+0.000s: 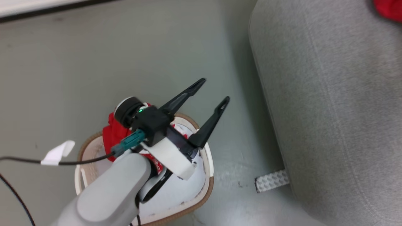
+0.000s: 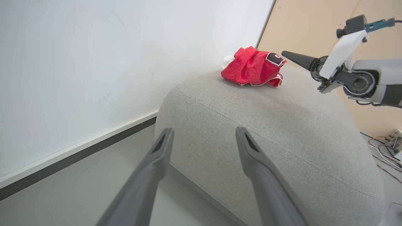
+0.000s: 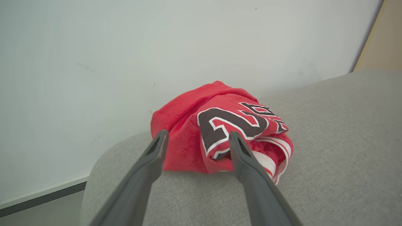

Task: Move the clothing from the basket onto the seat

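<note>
A red jersey (image 3: 185,121) lay bunched on the seat (image 1: 329,94), the right pincer (image 3: 198,135) spread empty before it; beside the seat the left pincer (image 1: 214,91) (spread too, empty) hung above the basket (image 1: 209,166) of red clothing (image 1: 110,135).

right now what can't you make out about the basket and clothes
- Head view: the left end effector and arm cover the basket's middle; how much clothing it holds is unclear.
- Head view: the corner cuts off the red garment on the seat.
- Right wrist view: folds hide some numerals.
</note>
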Robot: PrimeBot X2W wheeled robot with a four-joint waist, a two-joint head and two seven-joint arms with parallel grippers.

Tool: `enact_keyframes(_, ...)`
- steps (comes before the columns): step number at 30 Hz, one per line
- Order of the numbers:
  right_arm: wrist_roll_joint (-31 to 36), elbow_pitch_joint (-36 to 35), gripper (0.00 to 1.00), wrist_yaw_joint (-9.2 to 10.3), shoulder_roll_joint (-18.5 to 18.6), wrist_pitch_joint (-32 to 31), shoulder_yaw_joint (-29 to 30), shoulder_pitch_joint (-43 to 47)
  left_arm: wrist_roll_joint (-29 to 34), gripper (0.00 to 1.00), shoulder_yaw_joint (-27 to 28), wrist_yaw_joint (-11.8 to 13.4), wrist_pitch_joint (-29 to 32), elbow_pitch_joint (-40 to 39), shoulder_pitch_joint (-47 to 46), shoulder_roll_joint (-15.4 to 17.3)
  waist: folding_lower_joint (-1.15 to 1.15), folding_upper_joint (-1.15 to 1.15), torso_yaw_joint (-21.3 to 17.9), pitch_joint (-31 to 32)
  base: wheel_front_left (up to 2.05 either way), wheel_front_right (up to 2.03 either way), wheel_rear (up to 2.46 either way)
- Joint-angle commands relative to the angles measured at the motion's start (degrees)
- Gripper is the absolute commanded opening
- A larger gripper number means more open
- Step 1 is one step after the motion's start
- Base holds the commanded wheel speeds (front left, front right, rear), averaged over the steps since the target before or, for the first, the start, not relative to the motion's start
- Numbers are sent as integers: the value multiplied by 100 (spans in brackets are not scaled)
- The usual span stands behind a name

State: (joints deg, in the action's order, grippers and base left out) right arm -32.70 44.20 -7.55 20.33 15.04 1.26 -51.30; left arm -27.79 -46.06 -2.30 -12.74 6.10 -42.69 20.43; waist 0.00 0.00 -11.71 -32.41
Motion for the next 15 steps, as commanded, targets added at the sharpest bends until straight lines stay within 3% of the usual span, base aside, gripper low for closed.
enact_keyframes(1,159,-329,100,13,-29,18,30,347,-71,100,81,70,-95,64,219,60,0,0,-55,423,0,0,0)
enact_keyframes(8,750,-1598,100,13,-232,18,54,1474,-241,100,466,353,-237,256,917,77,0,0,125,1365,0,0,0)
enact_keyframes(15,1231,-2477,100,13,-558,11,-140,2454,-189,100,1200,651,-239,233,1853,33,0,0,475,2161,0,0,0)
